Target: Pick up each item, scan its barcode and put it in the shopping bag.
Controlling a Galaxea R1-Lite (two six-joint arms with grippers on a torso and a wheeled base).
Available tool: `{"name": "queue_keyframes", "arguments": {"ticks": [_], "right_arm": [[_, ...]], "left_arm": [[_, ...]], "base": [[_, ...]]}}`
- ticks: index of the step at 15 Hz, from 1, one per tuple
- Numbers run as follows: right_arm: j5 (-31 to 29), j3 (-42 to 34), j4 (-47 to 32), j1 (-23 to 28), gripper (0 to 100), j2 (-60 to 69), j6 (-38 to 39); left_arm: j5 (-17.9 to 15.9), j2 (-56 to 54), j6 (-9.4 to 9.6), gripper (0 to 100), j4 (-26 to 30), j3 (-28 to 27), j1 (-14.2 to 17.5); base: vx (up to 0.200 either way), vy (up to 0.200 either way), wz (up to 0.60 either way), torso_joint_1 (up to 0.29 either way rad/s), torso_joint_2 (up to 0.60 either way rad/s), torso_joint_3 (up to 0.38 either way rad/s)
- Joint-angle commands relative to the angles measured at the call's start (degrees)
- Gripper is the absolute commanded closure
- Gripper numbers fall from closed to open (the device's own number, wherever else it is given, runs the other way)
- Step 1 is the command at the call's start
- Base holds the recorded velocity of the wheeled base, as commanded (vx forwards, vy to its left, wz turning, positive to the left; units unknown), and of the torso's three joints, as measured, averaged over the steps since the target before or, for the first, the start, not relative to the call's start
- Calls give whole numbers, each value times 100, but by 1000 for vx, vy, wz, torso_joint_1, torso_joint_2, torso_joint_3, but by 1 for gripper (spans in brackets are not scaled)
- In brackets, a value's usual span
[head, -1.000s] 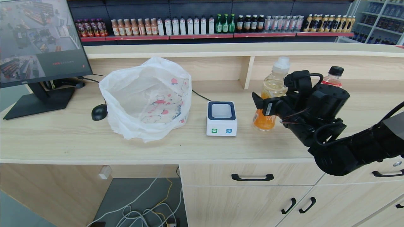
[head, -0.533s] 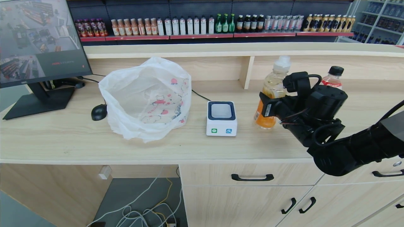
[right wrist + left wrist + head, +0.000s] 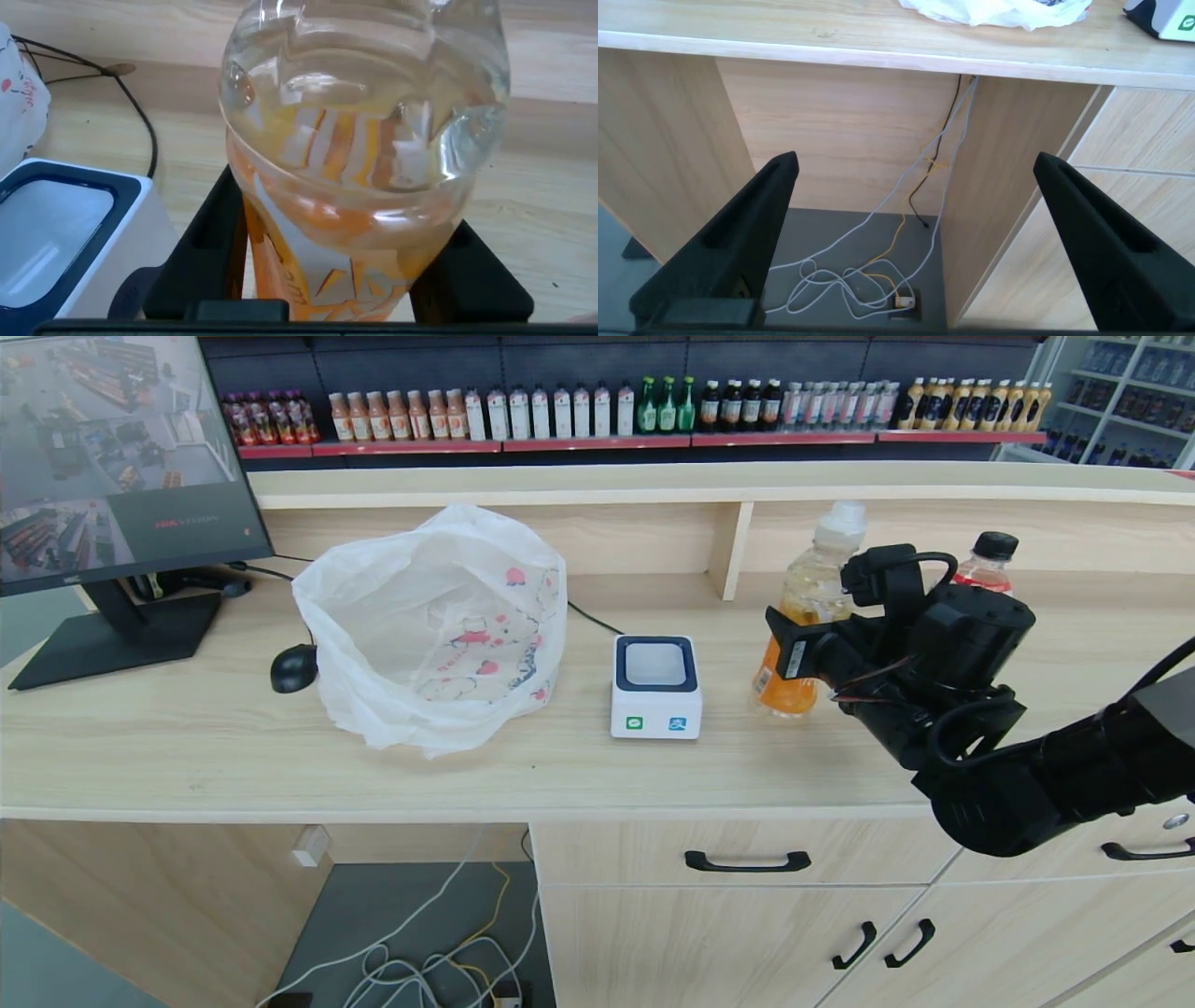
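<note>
So the orange bottle (image 3: 810,590) is standing on the table (image 3: 187,747), right of the scanner (image 3: 655,686), leaning a bit. The right gripper (image 3: 801,651) has its jaws clamped on either side of the lower body. I can't tell whether the base has left the wood or not. I'd say we're at the pick-up step for the first item: grabbed, but not scanned. Next up it needs a lift, then a short trip left over the scanner window, and probably a twist of the wrist so the label faces down. Where the barcode sits I can't make out. After that it goes further left into the bag (image 3: 434,625), whose mouth is gaping open. A red bottle (image 3: 985,565) waits just behind the arm. The left gripper (image 3: 915,168) is in front of the table edge with its jaws wide apart, holding nothing.
</note>
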State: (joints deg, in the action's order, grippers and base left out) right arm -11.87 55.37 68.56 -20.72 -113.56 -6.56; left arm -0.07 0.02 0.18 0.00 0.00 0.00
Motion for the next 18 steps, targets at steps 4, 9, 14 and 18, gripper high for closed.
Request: {"name": "queue_keyframes", "arguments": {"ticks": [4,9,14,18], "right_arm": [[1,-44,17,-37,100,237,-3],[-8,-44,-1,-37,100,501,-3],[-17,-61,175,-274,100,642,-21],[18,-123,254,-362,100,976,-3]], "left_arm": [[7,-2,-1,0,0,0,0],[-1,-2,-1,0,0,0,0],[-1,-2,-1,0,-9,0,0],[-1,-2,-1,0,0,0,0]], "base": [[0,0,0,0,0,0],[0,0,0,0,0,0],[0,0,0,0,0,0],[0,0,0,0,0,0]]}}
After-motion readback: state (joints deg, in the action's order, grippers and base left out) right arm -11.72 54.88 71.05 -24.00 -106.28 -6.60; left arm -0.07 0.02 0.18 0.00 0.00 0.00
